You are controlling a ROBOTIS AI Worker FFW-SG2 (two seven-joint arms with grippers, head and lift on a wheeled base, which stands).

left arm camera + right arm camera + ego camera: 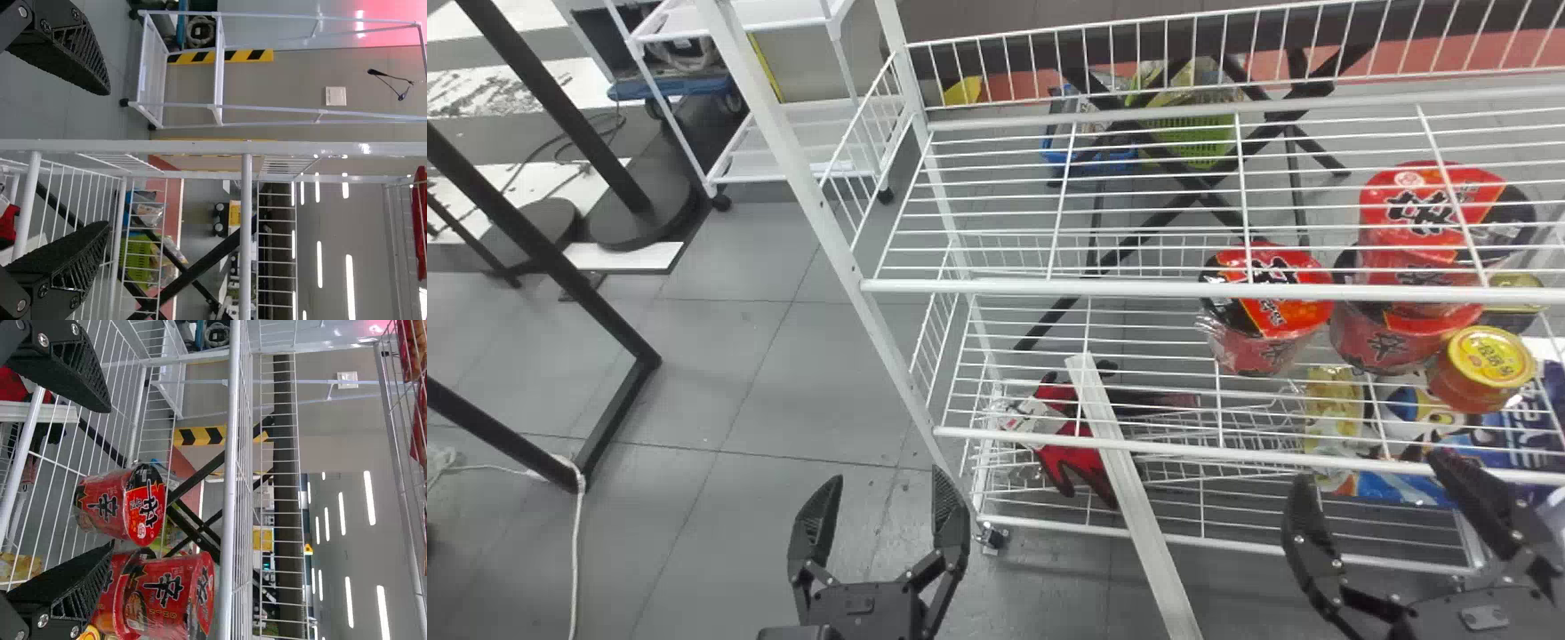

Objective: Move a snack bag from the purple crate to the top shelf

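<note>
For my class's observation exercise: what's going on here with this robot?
The robot is holding nothing at this moment, so no snack bag is in its grasp. Its left gripper and right gripper are both open, by a white wire rack. Red cups stand on the rack, untouched.

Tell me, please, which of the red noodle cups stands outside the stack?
The leftmost red cup in the head view; the others are stacked to its right.
</note>
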